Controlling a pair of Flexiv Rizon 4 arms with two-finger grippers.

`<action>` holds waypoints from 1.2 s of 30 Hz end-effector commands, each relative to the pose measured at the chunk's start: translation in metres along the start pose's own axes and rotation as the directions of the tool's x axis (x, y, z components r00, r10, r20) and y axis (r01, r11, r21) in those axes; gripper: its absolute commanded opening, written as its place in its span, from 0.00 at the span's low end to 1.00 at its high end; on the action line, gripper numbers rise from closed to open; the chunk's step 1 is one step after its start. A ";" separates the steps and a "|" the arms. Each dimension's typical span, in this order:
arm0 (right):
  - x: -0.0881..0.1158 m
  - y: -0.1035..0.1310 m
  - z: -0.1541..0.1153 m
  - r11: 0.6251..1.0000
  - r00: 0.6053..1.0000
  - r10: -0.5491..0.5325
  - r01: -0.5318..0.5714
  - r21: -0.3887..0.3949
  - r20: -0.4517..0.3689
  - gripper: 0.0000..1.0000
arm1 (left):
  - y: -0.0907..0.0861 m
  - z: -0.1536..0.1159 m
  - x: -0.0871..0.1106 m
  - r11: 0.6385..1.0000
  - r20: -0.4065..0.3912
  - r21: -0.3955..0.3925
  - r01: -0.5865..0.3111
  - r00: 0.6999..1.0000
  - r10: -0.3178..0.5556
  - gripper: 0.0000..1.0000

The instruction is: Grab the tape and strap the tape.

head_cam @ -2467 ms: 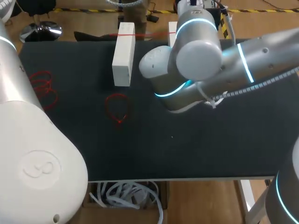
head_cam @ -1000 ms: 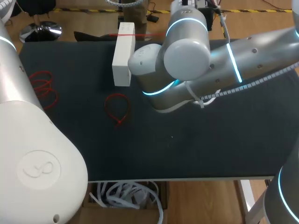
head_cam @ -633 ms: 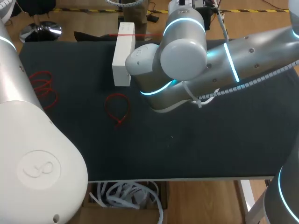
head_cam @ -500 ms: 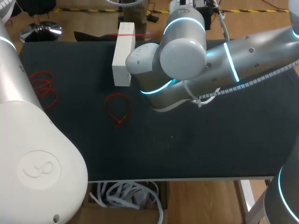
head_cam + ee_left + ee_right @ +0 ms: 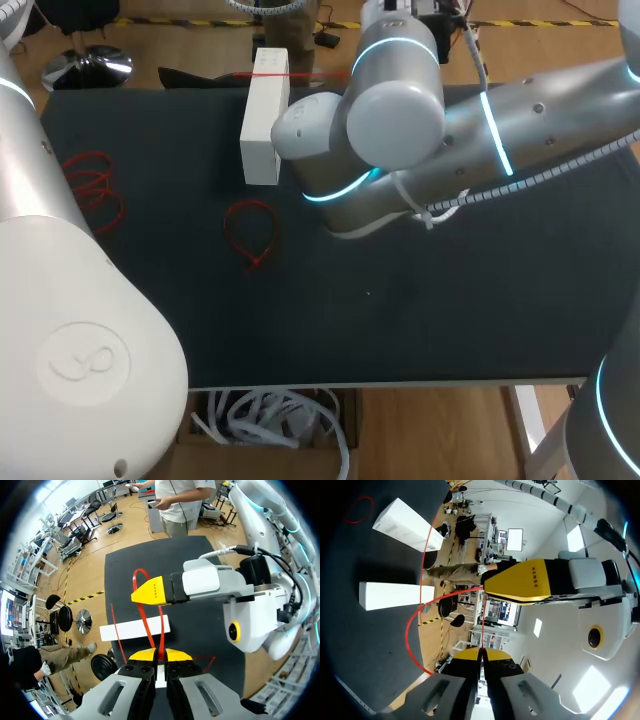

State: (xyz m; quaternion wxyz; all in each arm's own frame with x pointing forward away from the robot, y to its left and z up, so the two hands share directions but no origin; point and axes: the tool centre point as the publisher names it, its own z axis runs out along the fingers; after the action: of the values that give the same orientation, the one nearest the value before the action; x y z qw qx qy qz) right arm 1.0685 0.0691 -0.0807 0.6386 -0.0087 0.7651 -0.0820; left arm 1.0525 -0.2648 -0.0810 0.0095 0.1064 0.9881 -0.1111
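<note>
A thin red cable tie [image 5: 142, 607] hangs in the air, bent into a loop and held at both ends. In the left wrist view my left gripper [image 5: 160, 655] is shut on one end, and my right gripper [image 5: 141, 594] pinches the strap just ahead of it. The right wrist view shows the same tie [image 5: 412, 625] curving out from my shut right gripper [image 5: 481, 655], with the left gripper [image 5: 492, 587] facing it. In the head view my right arm [image 5: 400, 120] and left arm [image 5: 60, 300] hide both grippers.
A white box [image 5: 265, 115] lies at the back of the black table [image 5: 450, 320]; a second white box [image 5: 395, 594] shows beside it in the right wrist view. One closed red loop [image 5: 250, 232] lies mid-left, and a pile of red ties [image 5: 95, 185] lies at the left edge.
My right arm has swung left, covering the second white box in the head view, and has barely moved over the last second. Both grippers stay shut.
</note>
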 end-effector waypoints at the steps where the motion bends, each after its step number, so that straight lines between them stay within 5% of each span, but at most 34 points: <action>1: -0.002 0.001 -0.002 1.000 1.000 -0.003 0.003 -0.009 -0.008 0.00 | 0.000 -0.001 0.000 1.000 -0.002 -0.005 0.001 1.000 -0.001 0.00; 36: -0.003 0.011 -0.015 0.998 1.000 0.010 -0.010 -0.065 -0.002 0.00 | 0.000 -0.001 0.000 1.000 -0.002 -0.005 0.001 1.000 -0.001 0.00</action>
State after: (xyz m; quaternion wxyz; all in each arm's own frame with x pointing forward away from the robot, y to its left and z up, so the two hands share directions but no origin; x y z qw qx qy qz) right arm 1.0574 0.0851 -0.0795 0.6396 -0.0209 0.7664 -0.0553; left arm 1.0525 -0.2648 -0.0810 0.0095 0.1064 0.9881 -0.1111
